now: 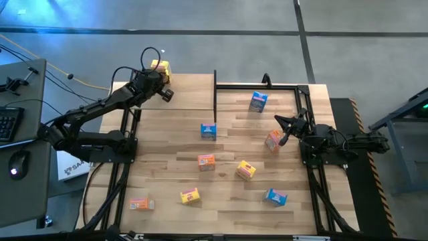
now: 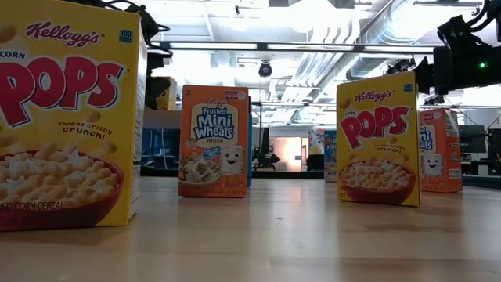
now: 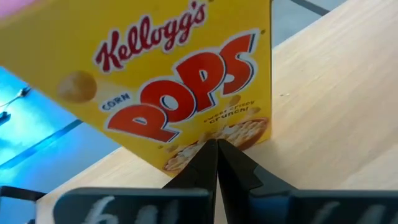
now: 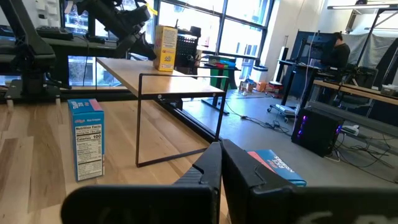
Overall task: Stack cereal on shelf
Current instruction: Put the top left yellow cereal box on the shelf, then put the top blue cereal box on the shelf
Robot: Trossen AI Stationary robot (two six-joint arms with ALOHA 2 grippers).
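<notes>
Cereal, small cardboard boxes, nine in view. One yellow box (image 1: pixel 160 67) stands on the shelf (image 1: pixel 184 94) at the upper left of the overhead frame, at the board's far left corner; the left gripper (image 1: pixel 165 94) sits just beside it. In the left wrist view its fingers (image 3: pixel 208 165) are pressed together below the yellow box (image 3: pixel 186 87), holding nothing.

Eight boxes remain on the table (image 1: pixel 301 214): a blue box (image 1: pixel 258 101) at upper centre-right, another blue box (image 1: pixel 208 131) by the shelf post, an orange box (image 1: pixel 273 140) at right, an orange box (image 1: pixel 206 161) and a yellow box (image 1: pixel 245 170) at centre, then an orange box (image 1: pixel 138 204), a yellow box (image 1: pixel 190 196) and a blue box (image 1: pixel 275 197) along the lower edge.

Handling, judged: light, stiff card with smooth printed faces, apt to tip or slide. Best taken across the narrow sides, near mid-height.

Right gripper (image 1: pixel 286 127), at the right of the overhead frame, just beside the orange box there; fingers (image 4: pixel 214 165) closed together, empty.

Obstructions: the shelf's thin black posts (image 4: pixel 139 118) stand between the loose boxes and the board.
</notes>
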